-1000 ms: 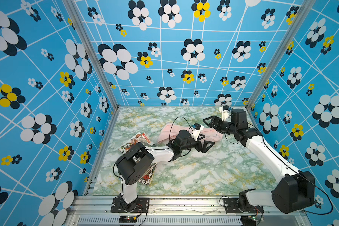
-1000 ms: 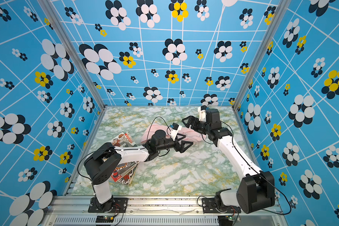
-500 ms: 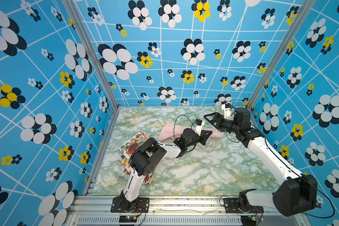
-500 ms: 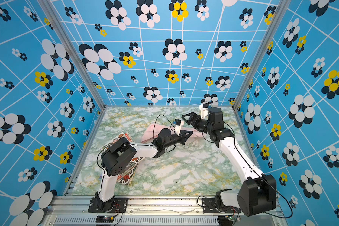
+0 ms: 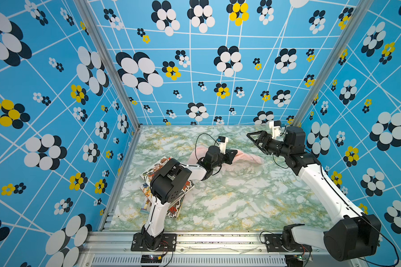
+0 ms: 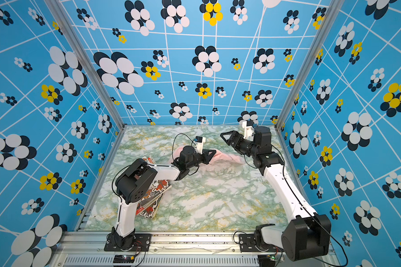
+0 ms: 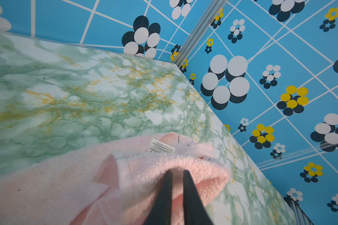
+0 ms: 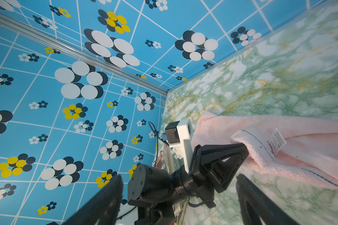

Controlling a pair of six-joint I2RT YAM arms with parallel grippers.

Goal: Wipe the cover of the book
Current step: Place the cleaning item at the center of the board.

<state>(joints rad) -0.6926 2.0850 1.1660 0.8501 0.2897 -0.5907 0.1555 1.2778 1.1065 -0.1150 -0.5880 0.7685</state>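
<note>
Currently visible enclosure: I see blue walls [image 5: 195, 69] printed with white lines and black, white and yellow flowers; they close in three sides of the work area.
Table: green-and-white marbled table [image 5: 241, 203]; the pink towel lies on it toward the back wall.
Reference item: pink towel [image 5: 248, 157] [image 6: 227, 158]. I give all positions below relative to it. It is spread in a long crumpled strip, with one fold raised off the table.
Right arm: right arm [image 5: 322, 182] reaches in beside the towel end that lies away from the book.
Left arm: left arm [image 5: 158, 215] reaches to the towel from the book end; its elbow housing is over the book.
Book: the book [image 5: 175, 208] [image 6: 153, 198] lies flat on the table near the towel end opposite the right arm. Its cover shows red, black and white artwork. It is partly hidden by the left arm. I cannot tell whether it touches the towel.
Right gripper: right gripper [image 5: 255, 142] hovers beside the towel, apart from it, jaws spread wide and holding nothing.
Left gripper: left gripper [image 7: 177, 171] [image 8: 244, 148] is at the raised fold of the towel [image 7: 66, 185]. The jaws are nearly together and pinch that fold.
Care label: white printed label [image 7: 161, 149] [image 8: 279, 141] is sewn to the towel just beside the pinched fold.
</note>
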